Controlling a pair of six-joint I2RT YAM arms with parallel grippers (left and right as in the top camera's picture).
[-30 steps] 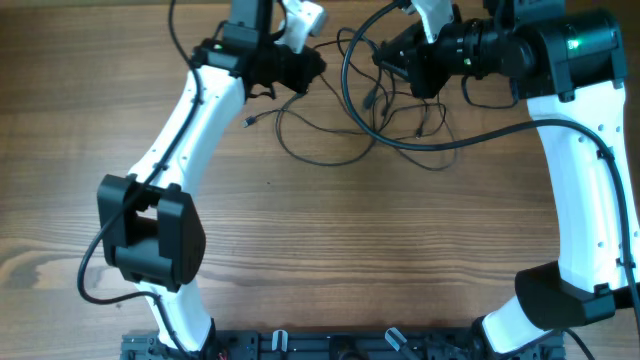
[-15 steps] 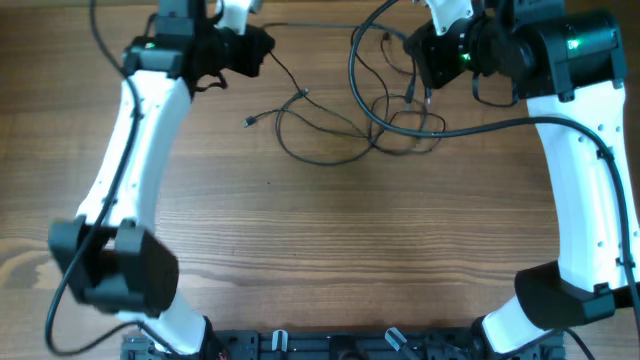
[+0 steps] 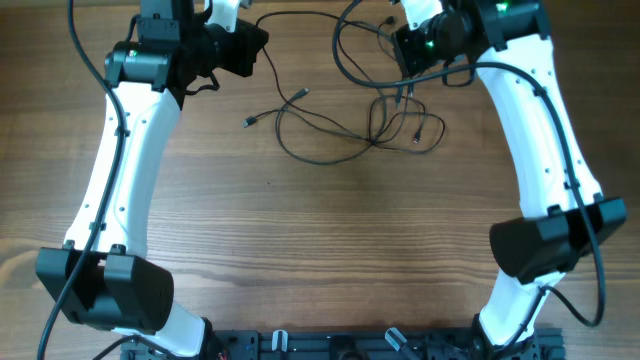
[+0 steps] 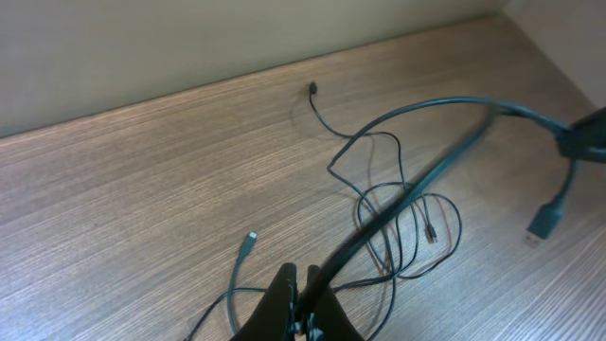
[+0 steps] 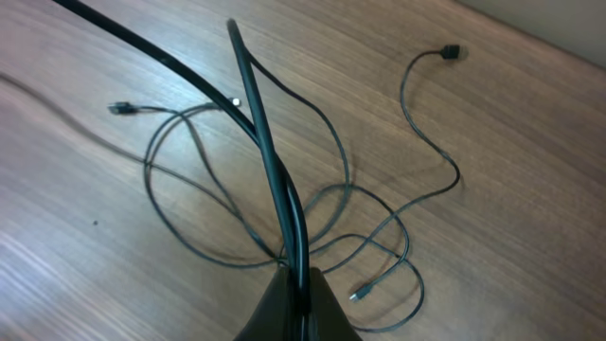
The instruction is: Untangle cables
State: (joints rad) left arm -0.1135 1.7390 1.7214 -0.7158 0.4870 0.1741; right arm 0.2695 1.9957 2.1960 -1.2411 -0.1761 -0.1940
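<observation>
Thin black cables (image 3: 380,130) with small silvery plug ends (image 3: 247,122) are seen lying in loose, overlapping loops on the wooden table (image 3: 320,250), toward its far edge and between the two arms. One strand is pinched in the narrowed left gripper (image 4: 305,289) and is held stretched above the wood. A strand is likewise clamped in the closed-down right gripper (image 5: 299,277), above the tangle.

Overhead looks straight down on the whole desk (image 3: 320,250). Wrist views sit close behind the left claw (image 4: 303,308) and right claw (image 5: 298,303), angled forward and down. All share the cables (image 4: 417,180) ahead of the claws.
</observation>
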